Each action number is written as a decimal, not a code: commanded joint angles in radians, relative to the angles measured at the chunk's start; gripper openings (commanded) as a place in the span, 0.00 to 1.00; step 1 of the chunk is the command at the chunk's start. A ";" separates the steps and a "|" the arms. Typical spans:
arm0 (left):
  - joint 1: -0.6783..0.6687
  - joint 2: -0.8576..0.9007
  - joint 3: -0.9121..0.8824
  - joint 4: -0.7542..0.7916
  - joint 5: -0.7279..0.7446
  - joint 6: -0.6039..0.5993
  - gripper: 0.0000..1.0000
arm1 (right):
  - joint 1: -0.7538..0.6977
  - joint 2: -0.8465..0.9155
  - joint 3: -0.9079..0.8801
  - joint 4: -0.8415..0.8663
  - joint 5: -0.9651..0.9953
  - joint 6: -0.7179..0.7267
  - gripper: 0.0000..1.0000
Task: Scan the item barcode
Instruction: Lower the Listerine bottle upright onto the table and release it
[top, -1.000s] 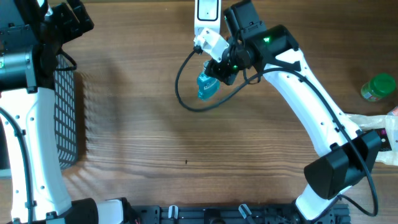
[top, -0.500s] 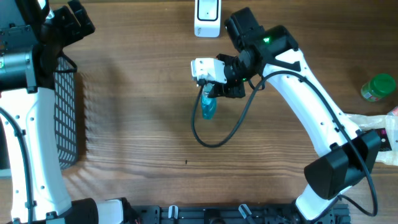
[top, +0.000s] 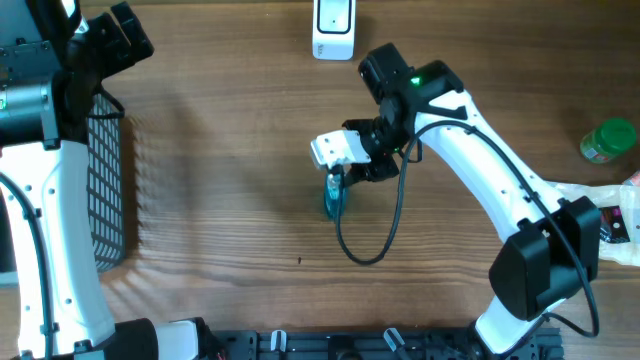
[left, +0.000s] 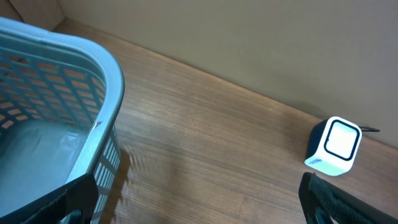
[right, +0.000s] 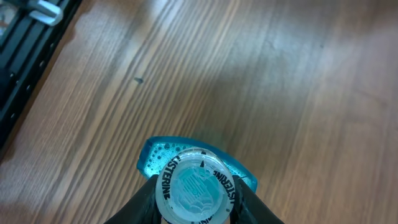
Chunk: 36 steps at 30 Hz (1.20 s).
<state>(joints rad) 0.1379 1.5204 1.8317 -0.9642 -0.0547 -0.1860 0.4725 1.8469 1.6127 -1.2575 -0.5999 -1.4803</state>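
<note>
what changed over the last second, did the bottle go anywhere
The right gripper carried the blue mouthwash bottle away from the white scanner, back toward the arms' side of the table, gripping the cap the whole time. Nothing was picked up or let go. The left gripper stayed open by the basket; the scanner and the green jar did not move.

White shells and black joints on left arm (top: 55, 230) and right arm (top: 490, 170), green light (top: 413, 80), looping black cable (top: 398, 200)
</note>
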 joint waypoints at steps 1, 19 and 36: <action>0.004 0.006 -0.006 0.005 0.005 -0.010 1.00 | 0.001 -0.018 -0.037 0.016 -0.079 -0.069 0.12; 0.004 0.006 -0.006 0.005 0.005 -0.009 1.00 | 0.001 -0.014 -0.040 0.034 -0.007 0.031 1.00; 0.004 0.006 -0.006 -0.006 0.005 -0.010 1.00 | 0.002 -0.014 0.227 0.084 0.260 0.587 1.00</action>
<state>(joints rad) 0.1379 1.5204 1.8317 -0.9707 -0.0551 -0.1864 0.4725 1.8465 1.7756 -1.2072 -0.3935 -1.0569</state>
